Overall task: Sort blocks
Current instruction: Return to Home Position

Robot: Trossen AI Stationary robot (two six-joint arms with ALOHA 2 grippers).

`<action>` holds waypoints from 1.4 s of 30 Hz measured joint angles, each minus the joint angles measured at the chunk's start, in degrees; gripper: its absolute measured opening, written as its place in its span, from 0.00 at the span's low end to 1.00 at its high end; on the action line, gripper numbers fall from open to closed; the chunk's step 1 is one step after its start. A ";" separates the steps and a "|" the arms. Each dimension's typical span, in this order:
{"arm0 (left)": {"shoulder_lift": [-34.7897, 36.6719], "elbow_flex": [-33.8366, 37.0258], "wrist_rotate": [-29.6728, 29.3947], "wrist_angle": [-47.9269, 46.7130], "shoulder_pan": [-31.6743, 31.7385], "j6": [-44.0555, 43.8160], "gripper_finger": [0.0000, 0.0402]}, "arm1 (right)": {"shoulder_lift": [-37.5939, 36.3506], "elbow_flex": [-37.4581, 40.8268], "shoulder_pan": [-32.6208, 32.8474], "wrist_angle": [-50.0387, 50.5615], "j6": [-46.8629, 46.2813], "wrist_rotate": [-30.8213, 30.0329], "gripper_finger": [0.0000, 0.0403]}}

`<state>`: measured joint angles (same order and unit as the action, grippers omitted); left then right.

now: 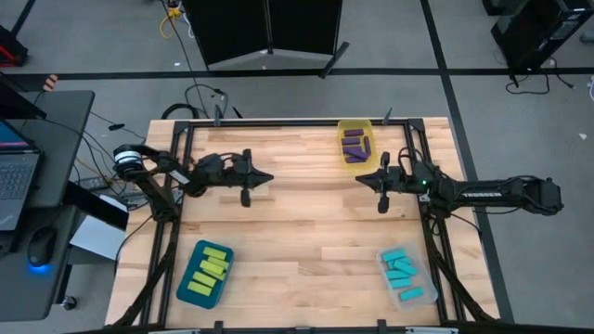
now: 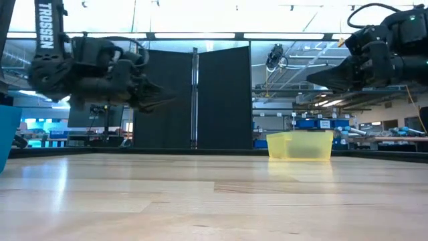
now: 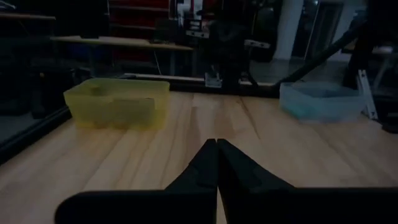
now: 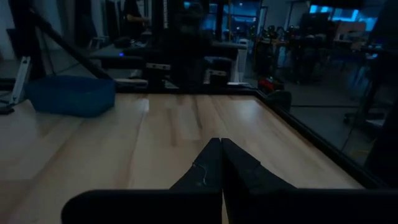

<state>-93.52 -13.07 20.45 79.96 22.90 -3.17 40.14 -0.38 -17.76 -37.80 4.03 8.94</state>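
Note:
The blocks lie sorted in bins. Purple blocks (image 1: 355,145) fill the yellow bin (image 1: 342,127) at the far edge. Lime green blocks (image 1: 211,267) rest in the teal bin (image 1: 186,288) at the near left. Cyan blocks (image 1: 401,270) sit in the clear bin (image 1: 422,299) at the near right. My left gripper (image 1: 269,176) hovers shut above the table's left half, holding nothing. My right gripper (image 1: 358,179) hovers shut above the right half, facing the left one, also holding nothing. In the wrist views both finger pairs (image 3: 216,144) (image 4: 220,142) meet at their tips.
Bare wooden tabletop (image 1: 306,241) spreads between the two grippers and the bins. A dark metal frame (image 1: 186,125) runs along the table's edges. A desk with a laptop (image 1: 14,181) stands off the left side.

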 joint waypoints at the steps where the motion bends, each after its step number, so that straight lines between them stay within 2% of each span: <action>1: 0.03 1.22 -0.29 1.62 -0.02 -0.33 0.02 | -0.97 0.00 0.00 0.85 0.05 -0.34 0.01; 7: 0.05 6.85 -1.63 6.23 0.00 -1.57 0.02 | -6.08 0.07 -0.04 5.45 0.14 -1.60 0.01; 12: 0.55 12.72 -5.72 8.89 0.00 -1.52 0.02 | -9.37 0.07 -0.04 8.81 -0.38 -3.10 0.01; 16: 2.80 12.70 -6.65 6.22 -0.02 -2.46 0.02 | -11.00 0.07 0.00 11.29 -0.45 -3.84 0.01; 30: 11.12 12.73 -4.05 3.62 -0.02 -1.64 0.02 | -14.51 0.07 0.00 15.06 -0.60 -4.62 0.01; 36: 17.72 12.73 -4.78 -5.92 -0.03 -0.12 0.02 | -16.69 0.07 0.00 16.85 -0.55 -4.56 0.01; 42: 27.83 12.73 -6.39 -15.63 -0.02 1.49 0.02 | -18.95 0.06 0.77 18.19 -0.78 -4.38 0.01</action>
<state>-65.69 -0.34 14.06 64.34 22.87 -1.68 21.19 -0.33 -16.99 -19.61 3.25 4.56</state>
